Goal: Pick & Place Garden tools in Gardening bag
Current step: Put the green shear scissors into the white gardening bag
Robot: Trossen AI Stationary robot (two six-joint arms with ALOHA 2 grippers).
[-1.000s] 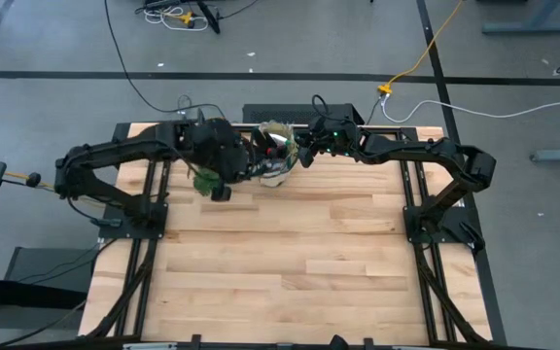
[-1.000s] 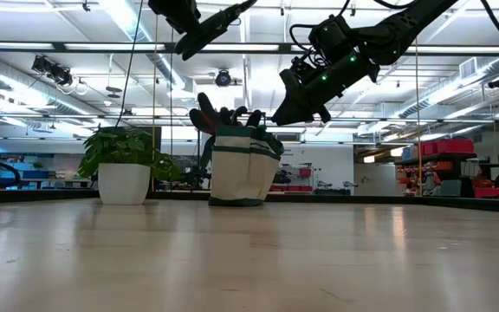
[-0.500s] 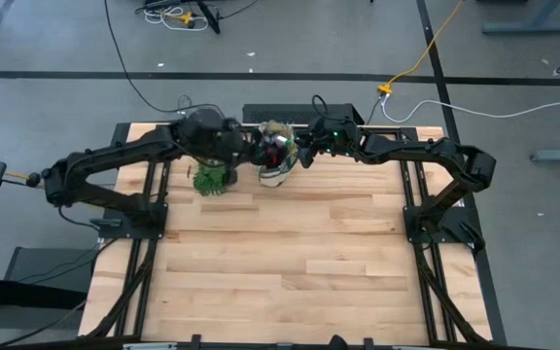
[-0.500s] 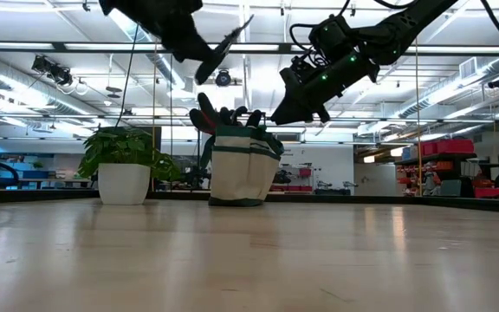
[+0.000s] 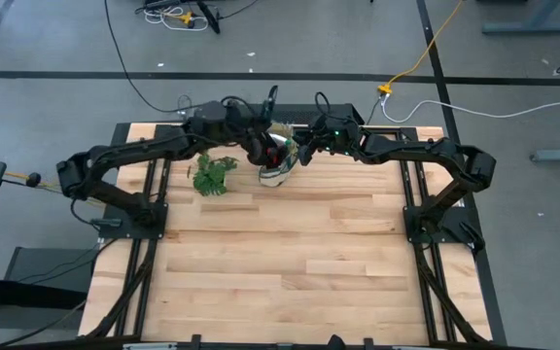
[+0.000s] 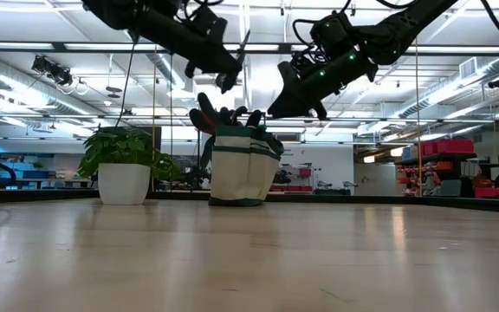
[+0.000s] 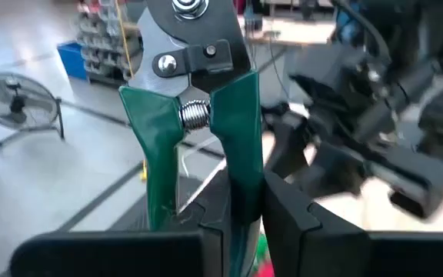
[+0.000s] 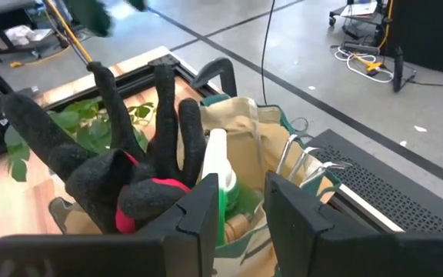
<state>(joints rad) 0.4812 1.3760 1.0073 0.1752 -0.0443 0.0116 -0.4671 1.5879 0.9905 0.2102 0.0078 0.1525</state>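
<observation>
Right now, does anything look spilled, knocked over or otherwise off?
Nothing stands out. The gardening bag stands upright with the glove poking out; the potted plant is upright beside it. The left gripper holds the pruning shears above the bag.

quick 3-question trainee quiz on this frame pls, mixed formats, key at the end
1. True or false: the left gripper holds the green-handled pruning shears.
2. What already sticks up out of the bag?
A. a glove
B. a watering can
C. a trowel with a blue handle
3. Fill in: on the table, the potted plant stands ____ the bag.

Key:
1. True. Its fingers are shut on the shears' handles, above the bag.
2. A. The black-and-red glove stands in the bag, fingers up. The right gripper hangs over it, holding nothing.
3. Beside, apart from it.
</observation>
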